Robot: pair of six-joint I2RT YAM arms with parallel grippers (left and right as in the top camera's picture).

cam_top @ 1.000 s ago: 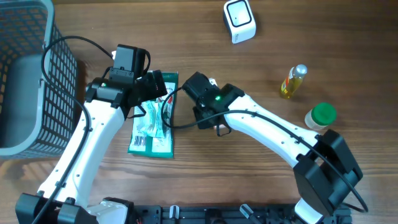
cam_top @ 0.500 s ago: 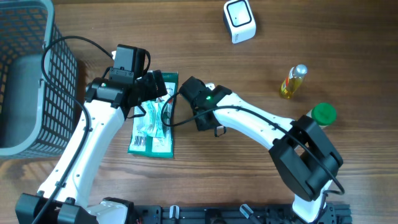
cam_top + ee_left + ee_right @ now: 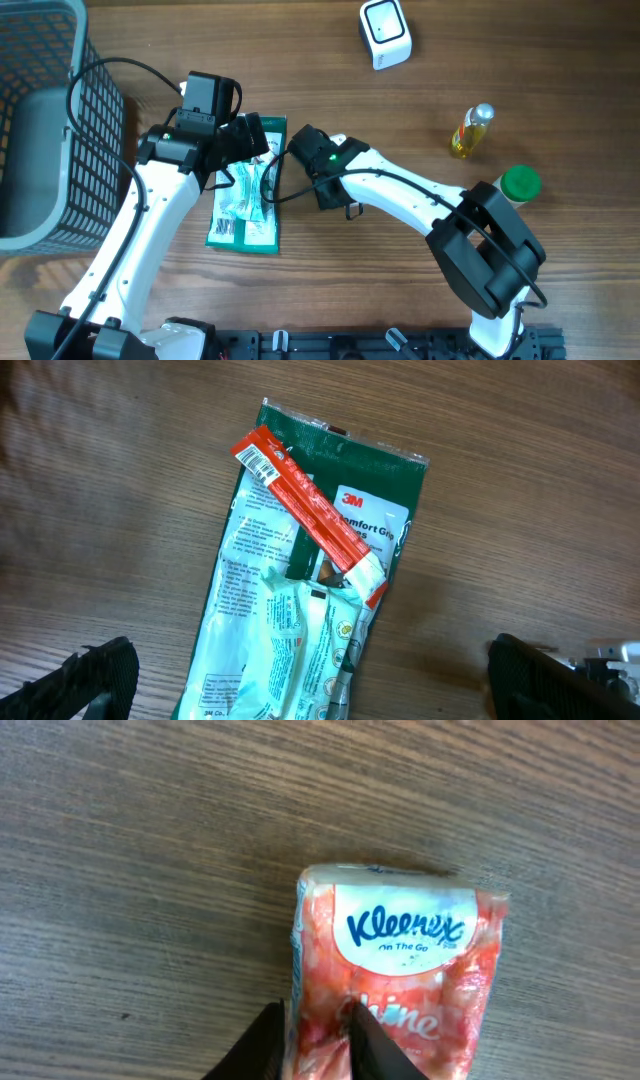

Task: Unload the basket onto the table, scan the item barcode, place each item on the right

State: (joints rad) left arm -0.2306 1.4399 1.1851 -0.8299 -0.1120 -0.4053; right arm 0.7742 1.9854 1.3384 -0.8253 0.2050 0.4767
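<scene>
While the left claw (image 3: 325,682) hangs wide open over the packet (image 3: 335,470), the right claw (image 3: 315,1045) is closing over the tissue pack (image 3: 405,960) at its edge.

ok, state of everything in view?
left claw: open, over green packet
right claw: jaws around Kleenex pack edge, grip unclear
Kleenex pack: flat on table, logo up
green packet: flat, red barcode strip on top
bottle: capped
jar: lidded
</scene>
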